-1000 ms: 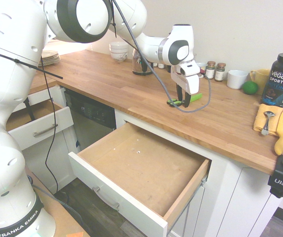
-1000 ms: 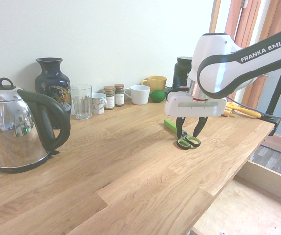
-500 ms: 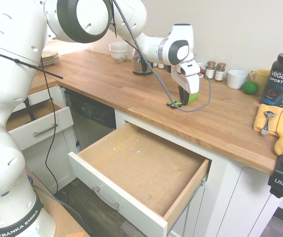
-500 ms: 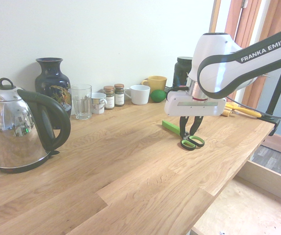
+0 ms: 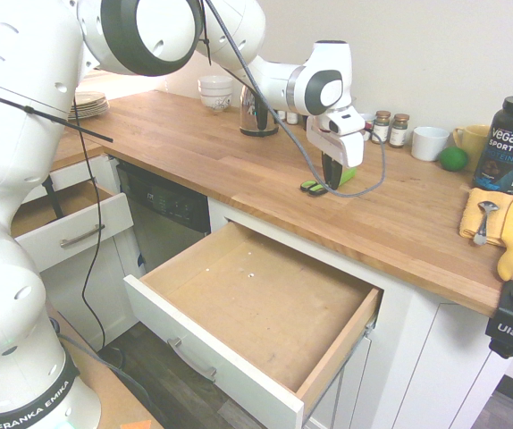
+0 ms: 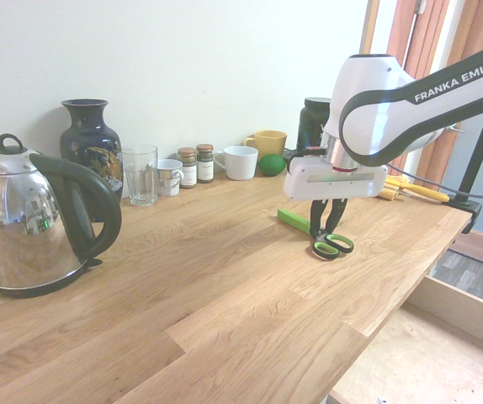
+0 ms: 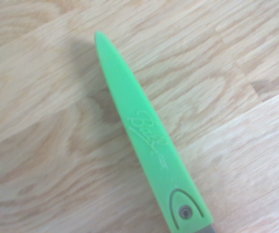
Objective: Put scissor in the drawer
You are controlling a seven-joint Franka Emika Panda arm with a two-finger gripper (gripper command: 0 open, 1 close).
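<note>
Wooden counter, with the wide drawer pulled open below its front edge. The gripper points straight down, its fingers closed on the scissor, which lies flat on the counter well back from the drawer

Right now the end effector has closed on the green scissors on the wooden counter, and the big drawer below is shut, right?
Not quite. The big drawer is pulled wide open, its pale wooden bottom bare, as the first exterior view shows. The rest holds: the end effector is closed on the green scissors, which lie on the wooden counter.
</note>
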